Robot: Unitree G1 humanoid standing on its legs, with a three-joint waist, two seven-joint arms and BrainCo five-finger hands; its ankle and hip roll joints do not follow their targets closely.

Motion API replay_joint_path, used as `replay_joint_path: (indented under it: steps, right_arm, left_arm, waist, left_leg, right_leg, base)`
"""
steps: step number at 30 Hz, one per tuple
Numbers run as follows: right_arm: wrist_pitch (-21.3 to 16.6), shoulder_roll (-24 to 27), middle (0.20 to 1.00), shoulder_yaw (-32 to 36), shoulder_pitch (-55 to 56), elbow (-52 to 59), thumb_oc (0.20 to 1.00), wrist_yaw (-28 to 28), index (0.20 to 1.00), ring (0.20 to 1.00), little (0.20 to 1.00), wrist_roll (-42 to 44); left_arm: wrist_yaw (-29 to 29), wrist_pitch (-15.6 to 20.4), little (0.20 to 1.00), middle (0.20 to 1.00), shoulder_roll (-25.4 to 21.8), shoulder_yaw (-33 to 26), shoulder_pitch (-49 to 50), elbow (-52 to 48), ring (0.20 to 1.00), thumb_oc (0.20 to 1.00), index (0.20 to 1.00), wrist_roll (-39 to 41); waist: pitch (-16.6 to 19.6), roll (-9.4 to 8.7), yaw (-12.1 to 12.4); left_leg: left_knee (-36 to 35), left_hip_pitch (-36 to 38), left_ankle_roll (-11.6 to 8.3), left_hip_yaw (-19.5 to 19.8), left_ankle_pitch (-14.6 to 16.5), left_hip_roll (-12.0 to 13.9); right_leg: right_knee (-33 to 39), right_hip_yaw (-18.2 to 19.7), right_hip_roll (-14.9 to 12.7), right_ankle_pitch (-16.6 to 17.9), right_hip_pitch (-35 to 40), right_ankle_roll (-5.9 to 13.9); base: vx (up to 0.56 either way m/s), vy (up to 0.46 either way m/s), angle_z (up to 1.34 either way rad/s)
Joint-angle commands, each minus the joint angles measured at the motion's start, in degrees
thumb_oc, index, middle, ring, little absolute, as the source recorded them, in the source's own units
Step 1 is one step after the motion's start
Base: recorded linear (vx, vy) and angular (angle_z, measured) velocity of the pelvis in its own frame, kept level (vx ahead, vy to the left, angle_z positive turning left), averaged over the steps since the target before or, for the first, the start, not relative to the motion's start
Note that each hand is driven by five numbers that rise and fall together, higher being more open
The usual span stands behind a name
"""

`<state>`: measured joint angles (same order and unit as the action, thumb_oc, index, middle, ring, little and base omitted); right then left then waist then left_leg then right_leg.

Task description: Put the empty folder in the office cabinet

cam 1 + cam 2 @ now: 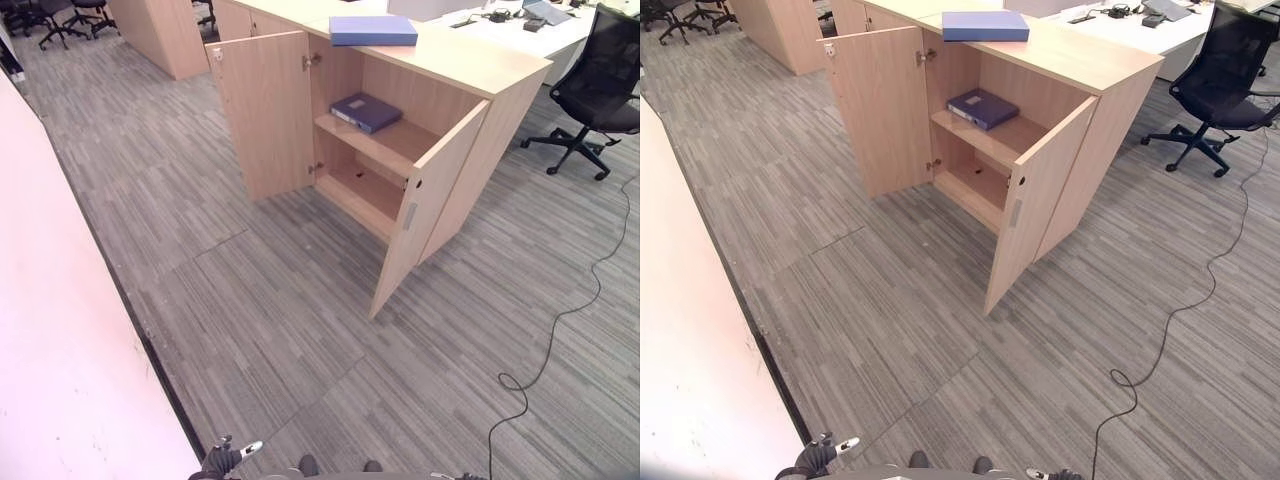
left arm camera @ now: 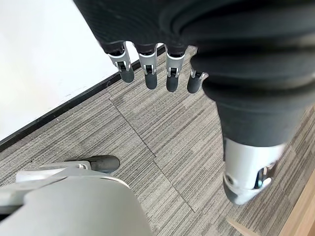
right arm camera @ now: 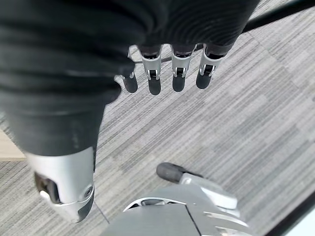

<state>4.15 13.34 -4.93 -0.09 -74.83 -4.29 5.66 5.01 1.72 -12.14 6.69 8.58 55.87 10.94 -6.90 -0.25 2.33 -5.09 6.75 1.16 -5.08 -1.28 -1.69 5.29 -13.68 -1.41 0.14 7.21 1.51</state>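
Folder atop cabinet, print possibly unreadable

Folder atop cabinet, another inside

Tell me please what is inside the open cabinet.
Inside the cabinet, one dark blue folder lies flat on the upper shelf. The lower shelf looks bare, but the right door hides part of it.

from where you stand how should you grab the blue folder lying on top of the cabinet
Probably by its near long edge, coming from the front. The blue folder lies flat on the cabinet top, close to the front rim above the open doors, so that edge is the one facing you. Both the left hand and the right hand hang open, holding nothing.
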Motion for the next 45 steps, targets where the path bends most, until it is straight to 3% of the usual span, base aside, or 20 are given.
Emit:
replay_joint_path:
  steps: [1, 13, 29, 32, 33, 34, 35, 36, 38, 39, 41, 42, 44, 45]
  right_arm:
    - [-0.36, 2.91, 1.000, -4.24, -2.82, -3.37, 1.000, -1.63, 1.000, 1.000, 1.000, -4.89]
    - [-0.72, 5.57, 1.000, -5.42, -3.81, -0.50, 1.000, -2.71, 1.000, 1.000, 1.000, -7.79]
    - [-0.62, 2.62, 1.000, -4.61, -2.27, -1.59, 1.000, -3.60, 1.000, 1.000, 1.000, -4.28]
    - [-0.91, 2.54, 1.000, -4.70, -2.92, -0.98, 1.000, -3.69, 1.000, 1.000, 1.000, -3.31]
    - [-0.90, 3.15, 1.000, -4.26, -3.34, -1.07, 1.000, -3.60, 1.000, 1.000, 1.000, -2.62]
    - [-0.72, 3.45, 1.000, -4.37, -3.69, -1.20, 1.000, -3.60, 1.000, 1.000, 1.000, -2.79]
    - [-0.38, 4.02, 1.000, -4.79, -4.18, -1.49, 1.000, -3.61, 1.000, 1.000, 1.000, -3.13]
    - [0.02, 4.35, 1.000, -5.85, -4.26, -2.04, 1.000, -3.45, 1.000, 1.000, 1.000, -4.58]
    - [0.01, 4.49, 1.000, -6.18, -4.24, -1.72, 1.000, -3.25, 1.000, 1.000, 1.000, -4.89]
    - [0.02, 4.54, 1.000, -6.40, -4.38, -1.52, 1.000, -3.18, 1.000, 1.000, 1.000, -5.22]
    - [-0.03, 4.63, 1.000, -6.57, -4.55, -1.02, 1.000, -3.36, 1.000, 1.000, 1.000, -5.83]
    - [-0.07, 4.40, 1.000, -6.20, -4.09, -1.04, 1.000, -3.13, 1.000, 1.000, 1.000, -6.16]
    - [0.07, 4.14, 1.000, -5.95, -3.88, -1.24, 1.000, -3.03, 1.000, 1.000, 1.000, -6.25]
    - [0.19, 3.39, 1.000, -5.81, -3.48, -1.60, 1.000, -2.78, 1.000, 1.000, 1.000, -6.58]
  left_arm:
    - [-0.55, 1.89, 1.000, 1.000, -1.13, 1.59, -2.94, 0.11, 1.000, 1.000, 1.000, -0.18]
    - [-1.42, 1.84, 1.000, 1.000, -1.72, 2.27, -3.35, 2.28, 1.000, 1.000, 1.000, -1.50]
    - [2.19, 2.08, 1.000, 1.000, -1.10, -0.14, -4.09, 3.61, 1.000, 1.000, 1.000, 0.28]
    - [2.39, 2.34, 1.000, 1.000, -1.83, -0.39, -4.82, 2.93, 1.000, 1.000, 1.000, 2.00]
    - [1.91, 2.38, 1.000, 1.000, -2.44, 0.02, -4.81, 0.10, 1.000, 1.000, 1.000, 2.94]
    - [1.92, 2.35, 1.000, 1.000, -2.65, -0.05, -4.93, -0.51, 1.000, 1.000, 1.000, 3.28]
    - [2.24, 2.51, 1.000, 1.000, -2.69, -0.59, -5.03, -0.89, 1.000, 1.000, 1.000, 4.75]
    - [2.76, 2.77, 1.000, 1.000, -2.86, -1.85, -4.65, -0.95, 1.000, 1.000, 1.000, 6.06]
    - [3.01, 2.69, 1.000, 1.000, -2.84, -2.73, -3.80, -0.88, 1.000, 1.000, 1.000, 6.70]
    - [3.07, 2.74, 1.000, 1.000, -2.71, -3.22, -3.53, -0.38, 1.000, 1.000, 1.000, 6.86]
    - [3.40, 2.48, 1.000, 1.000, -2.62, -3.92, -3.42, 0.71, 1.000, 1.000, 1.000, 6.78]
    - [3.18, 2.36, 1.000, 1.000, -2.34, -4.86, -2.64, 1.93, 1.000, 1.000, 1.000, 6.85]
    - [3.26, 2.28, 1.000, 1.000, -2.13, -5.40, -1.94, 2.33, 1.000, 1.000, 1.000, 6.68]
    - [3.56, 2.33, 1.000, 1.000, -2.05, -6.49, -1.26, 3.71, 1.000, 1.000, 1.000, 6.44]
  waist:
    - [0.72, -1.03, 0.77]
    - [1.06, -1.07, 0.55]
    - [0.23, -2.09, 0.67]
    - [-2.20, -3.74, 1.10]
    - [-4.13, -4.87, 1.54]
    - [-4.83, -4.85, 1.83]
    - [-6.08, -4.57, 2.91]
    - [-6.02, -4.82, 4.42]
    - [-5.27, -4.91, 5.24]
    - [-4.70, -4.39, 5.55]
    - [-4.33, -3.79, 6.22]
    - [-3.03, -3.16, 6.24]
    - [-2.03, -3.20, 6.39]
    - [-0.44, -3.73, 6.94]
  left_leg:
    - [0.09, -0.51, -1.52, -1.42, 3.04, 0.13]
    - [0.09, -0.04, -1.62, -1.80, 3.39, 0.36]
    - [0.09, 0.54, -1.95, -1.35, 3.44, 1.09]
    - [10.75, -4.77, -2.81, -1.61, 6.57, 1.99]
    - [23.82, -11.44, -4.30, -3.41, 5.16, 4.20]
    - [31.33, -15.69, -4.96, -2.92, 3.26, 5.56]
    - [38.83, -20.43, -6.21, -1.77, -1.47, 7.25]
    - [34.18, -25.02, -6.30, -1.60, -3.02, 8.24]
    - [21.78, -23.16, -5.94, -2.06, -3.88, 7.73]
    - [13.90, -23.44, -6.08, -2.18, -7.80, 7.47]
    - [3.70, -23.91, -8.46, -4.21, -11.58, 9.09]
    - [0.09, -21.50, -8.02, -6.69, -11.94, 9.65]
    - [0.09, -20.89, -8.06, -7.49, -11.92, 9.47]
    - [0.09, -19.38, -7.14, -7.71, -10.99, 8.23]
  right_leg:
    - [-0.29, -2.69, -2.45, 0.65, -1.05, 3.62]
    - [-0.29, -2.57, -2.13, 0.47, -0.72, 3.59]
    - [-0.29, -2.98, -1.29, -0.41, -0.60, 2.99]
    - [-1.99, -3.27, -1.74, -0.79, -1.76, 2.21]
    - [-1.37, -4.47, -1.15, -1.45, -0.66, 0.96]
    - [-1.08, -5.35, -0.47, -1.72, -0.23, 0.23]
    - [-0.33, -6.46, 0.65, -2.96, 1.40, -0.35]
    - [-0.29, -7.35, 0.61, -4.15, 2.07, -0.33]
    - [-0.29, -7.34, 0.06, -5.01, 2.65, 0.44]
    - [-0.29, -7.82, 0.28, -5.23, 2.73, 0.49]
    - [-0.29, -7.62, 0.63, -7.59, 5.52, 0.75]
    - [-0.29, -7.50, 0.67, -7.94, 6.54, 1.81]
    - [-0.98, -7.46, 0.09, -8.64, 6.88, 2.20]
    - [-2.99, -7.72, -2.05, -9.49, 7.33, 3.13]
  base:
    - [0.01, -0.030, 0.00]
    - [0.00, 0.000, 0.00]
    - [0.01, -0.028, 0.02]
    - [-0.05, -0.165, 0.12]
    - [-0.08, -0.291, 0.20]
    - [0.04, -0.342, 0.88]
    - [0.23, -0.207, 0.72]
    - [0.34, -0.103, 0.57]
    - [0.30, 0.100, -0.14]
    - [0.24, 0.153, 0.33]
    - [0.46, 0.227, 0.28]
    - [0.57, 0.305, -0.21]
    - [0.36, 0.234, -0.29]
    - [0.37, 0.256, -0.26]
